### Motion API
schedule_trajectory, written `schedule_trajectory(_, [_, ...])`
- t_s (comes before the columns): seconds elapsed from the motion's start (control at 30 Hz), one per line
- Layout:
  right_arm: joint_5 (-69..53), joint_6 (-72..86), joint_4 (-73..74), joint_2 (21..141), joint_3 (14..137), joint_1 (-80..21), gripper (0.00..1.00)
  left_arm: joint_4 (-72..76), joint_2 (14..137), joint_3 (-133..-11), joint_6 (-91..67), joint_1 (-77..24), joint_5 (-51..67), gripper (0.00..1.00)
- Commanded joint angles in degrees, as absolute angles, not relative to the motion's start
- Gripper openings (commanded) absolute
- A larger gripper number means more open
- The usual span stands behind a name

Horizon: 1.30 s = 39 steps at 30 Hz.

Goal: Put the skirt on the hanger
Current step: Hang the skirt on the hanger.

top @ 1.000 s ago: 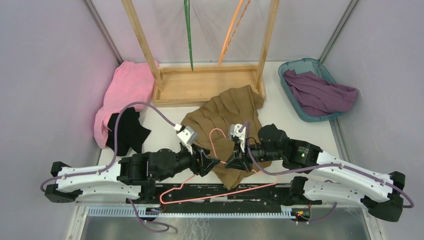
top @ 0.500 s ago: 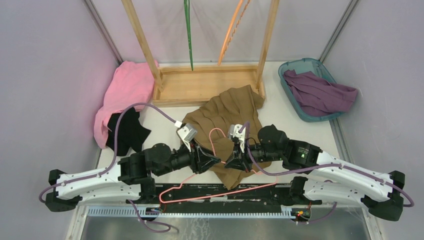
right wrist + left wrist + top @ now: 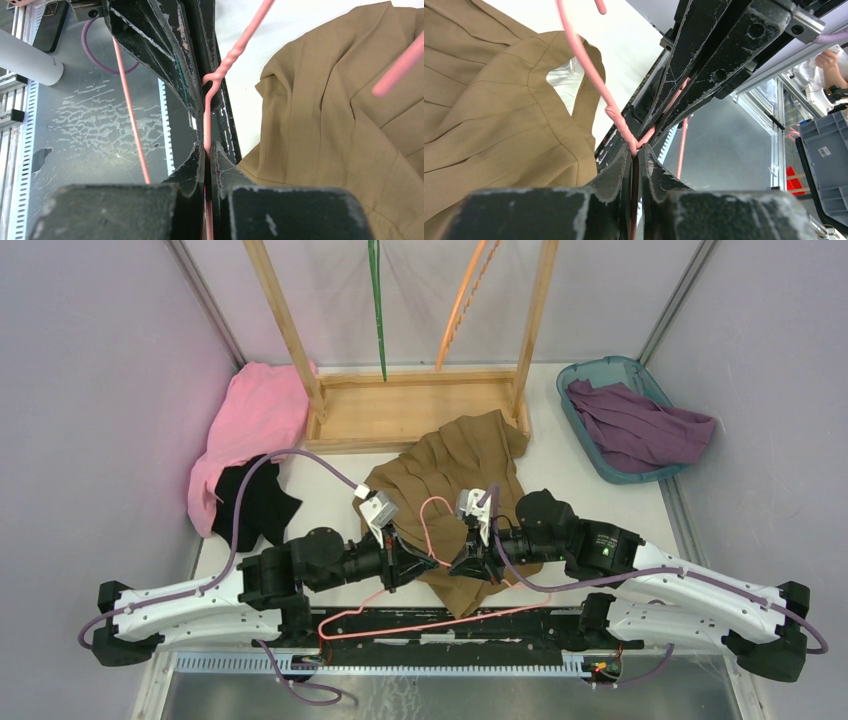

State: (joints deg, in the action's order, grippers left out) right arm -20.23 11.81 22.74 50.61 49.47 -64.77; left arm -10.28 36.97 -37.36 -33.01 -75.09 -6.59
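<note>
A tan pleated skirt [image 3: 450, 465] lies crumpled mid-table, in front of the wooden rack. A pink wire hanger [image 3: 430, 620] sits at the near edge, its hook [image 3: 432, 505] rising over the skirt. My left gripper [image 3: 428, 562] is shut on the hanger just below the twisted neck; the left wrist view shows the wire [image 3: 589, 65] pinched at my fingertips [image 3: 636, 150], with the skirt [image 3: 489, 115] to the left. Facing it, my right gripper [image 3: 458, 565] is shut on the same hanger [image 3: 235, 47] just below, wire clamped between its tips [image 3: 207, 147], skirt [image 3: 340, 125] to the right.
A wooden rack [image 3: 420, 400] stands at the back with a green hanger [image 3: 377, 310] and an orange hanger [image 3: 465, 300] hung on it. Pink cloth [image 3: 250, 425] and black cloth [image 3: 260, 502] lie at the left. A teal basket [image 3: 590, 375] at back right holds purple cloth [image 3: 635, 425].
My left gripper was open around the hanger's neck and has closed on the wire. The hanger's bar has tilted slightly. The right gripper has kept its grip and place.
</note>
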Motion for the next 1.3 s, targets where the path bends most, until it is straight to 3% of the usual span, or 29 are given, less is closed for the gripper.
schedule_trajectory(0.0, [-19.6, 12.0, 19.3, 50.7, 50.2, -65.1, 0.01, -7.5, 36.8, -38.7, -33.0, -74.5, -6.1, 0.1])
schedule_trajectory(0.1, [-19.1, 12.8, 20.1, 51.3, 50.8, -65.1, 0.04, -8.5, 37.4, -39.1, -32.4, -74.4, -7.6, 0.05])
schedule_trajectory(0.17, [-16.9, 14.2, 21.3, 51.2, 51.5, -65.1, 0.22, -11.5, 37.3, -39.8, -31.8, -74.4, -10.9, 0.03])
schedule_trajectory(0.23, [-13.6, 15.2, 24.0, 50.7, 52.2, -65.1, 0.32, -15.3, 36.6, -40.1, -31.3, -74.4, -14.7, 0.03])
schedule_trajectory(0.5, [13.5, 25.4, 40.6, 48.3, 53.9, -64.5, 0.49, -25.2, 35.6, -41.1, -32.7, -74.3, -25.2, 0.03])
schedule_trajectory(0.6, [24.6, 31.2, 47.6, 46.4, 53.8, -64.0, 0.47, -25.4, 34.9, -40.9, -32.3, -74.3, -25.5, 0.03])
schedule_trajectory(0.73, [27.4, 37.3, 51.7, 47.2, 50.5, -63.9, 0.22, -19.8, 34.3, -38.8, -31.2, -74.4, -23.1, 0.03])
schedule_trajectory(0.8, [27.6, 40.1, 51.9, 48.7, 48.1, -63.9, 0.18, -16.7, 34.5, -37.1, -30.1, -74.4, -22.2, 0.03])
schedule_trajectory(1.0, [31.9, 45.6, 54.8, 51.9, 46.0, -63.8, 0.29, -17.6, 35.5, -35.7, -30.1, -74.4, -24.4, 0.03])
schedule_trajectory(1.27, [32.8, 47.9, 48.2, 56.4, 41.6, -62.9, 0.34, -18.4, 32.1, -34.4, -30.4, -74.4, -24.7, 0.03])
